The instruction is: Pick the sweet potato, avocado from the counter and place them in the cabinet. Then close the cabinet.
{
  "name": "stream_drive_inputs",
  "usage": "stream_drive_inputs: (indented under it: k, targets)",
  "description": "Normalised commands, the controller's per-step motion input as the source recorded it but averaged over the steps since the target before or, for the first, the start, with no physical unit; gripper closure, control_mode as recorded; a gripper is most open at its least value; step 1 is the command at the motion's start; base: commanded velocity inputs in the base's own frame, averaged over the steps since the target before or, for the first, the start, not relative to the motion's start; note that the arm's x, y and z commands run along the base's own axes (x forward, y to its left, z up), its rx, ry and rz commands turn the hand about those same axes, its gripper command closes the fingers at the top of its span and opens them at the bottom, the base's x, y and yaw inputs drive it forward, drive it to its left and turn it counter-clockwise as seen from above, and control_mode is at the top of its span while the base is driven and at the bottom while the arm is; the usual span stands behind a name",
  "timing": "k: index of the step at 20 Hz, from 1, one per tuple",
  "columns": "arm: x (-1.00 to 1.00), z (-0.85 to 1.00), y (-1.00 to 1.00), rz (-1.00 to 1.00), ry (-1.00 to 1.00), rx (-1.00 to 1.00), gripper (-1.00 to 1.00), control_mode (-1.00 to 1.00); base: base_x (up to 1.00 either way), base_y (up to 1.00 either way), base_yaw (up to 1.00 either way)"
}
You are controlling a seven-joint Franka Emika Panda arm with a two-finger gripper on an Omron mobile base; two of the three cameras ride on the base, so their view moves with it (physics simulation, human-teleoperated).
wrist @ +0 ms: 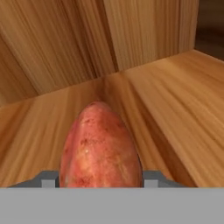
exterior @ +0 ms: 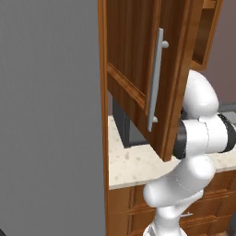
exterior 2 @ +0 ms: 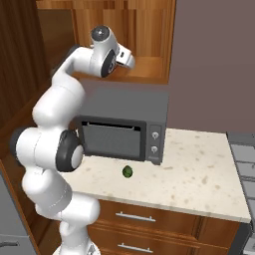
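One item, the sweet potato [wrist: 100,146], sits clamped in the pincer [wrist: 100,179] inside the cabinet [wrist: 175,100] at lower centre for release, while the avocado [exterior 2: 128,172] waits on the tabletop [exterior 2: 199,174]

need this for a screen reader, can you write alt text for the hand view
A reddish-orange, rounded sweet potato sits clamped in the gripper, between its two grey fingertips. Around it are the warm brown wooden shelf floor and the back and side walls of the open wall cabinet.
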Motion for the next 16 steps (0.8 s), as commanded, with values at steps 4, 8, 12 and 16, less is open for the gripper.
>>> stream_drive_inputs:
  k: [4, 8, 12, 16]
  targets:
    - [0.82, -0.3, 0.0, 0.0, 0.0, 0.0, 1.0, -1.0, 0.0, 0.0, 0.0]
    - [0.62, -0.39, 0.0, 0.0, -0.01, 0.0, -1.0, -1.0, 0.0, 0.0, 0.0]
    - [0.4, -0.57, 0.07, 0.0, -0.08, 0.0, -1.0, -1.0, 0.0, 0.0, 0.0]
    - [0.02, -0.6, 0.0, 0.09, -0.18, 0.0, -1.0, -1.0, 0.0, 0.0, 0.0]
